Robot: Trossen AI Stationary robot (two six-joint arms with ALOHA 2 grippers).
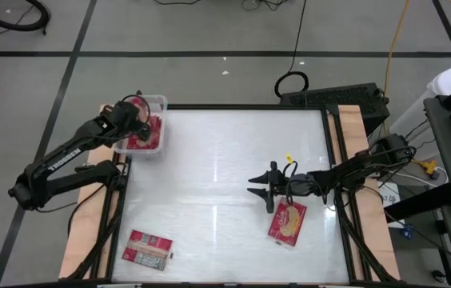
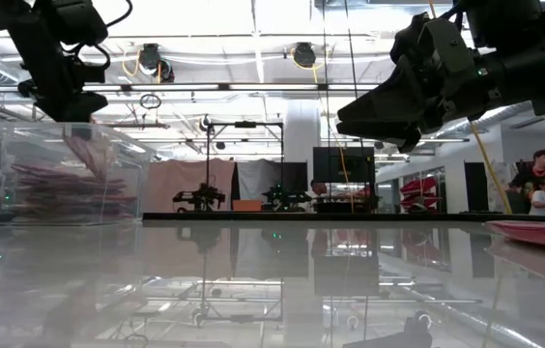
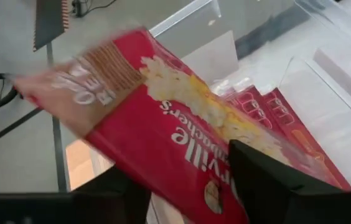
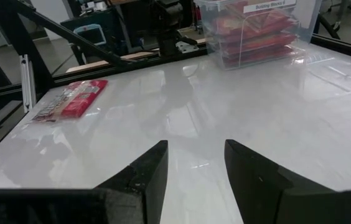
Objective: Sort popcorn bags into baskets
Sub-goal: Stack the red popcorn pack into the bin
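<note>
**Left claw releases bag over bin, right claw empty mid-surface**

Left claw [image 1: 139, 114] sits above the clear bin [image 1: 161, 102] at the far-left corner of the white surface [image 1: 217, 160]. It is letting go of one red popcorn bag [image 3: 163, 118]; in the left wrist view the bag runs out between the two dark fingers [image 3: 269, 180], long axis slanted away from the claw, printed popcorn picture face-up, free end pointing out past the bin wall. Low view shows the released bag tilted steeply, lower end inside the bin.

Bin already has a stack of bags [image 2: 65, 188] lying flat, layered, long axes along the bin's length; also seen in the right wrist view through the clear wall.

Right claw [image 1: 262, 187] hovers over the surface, right of centre, pointing toward the left side. Fingers [image 4: 147, 171] spread apart, nothing between them, not touching the surface.

Loose bag A [image 1: 288, 222] lies flat just near-side of the right claw, long axis running roughly far-to-near with a slight tilt, yellow picture up.

Loose bag B [image 1: 147, 249] lies flat at the near-left part of the surface, long axis roughly left-to-right, well apart from both claws.
</note>
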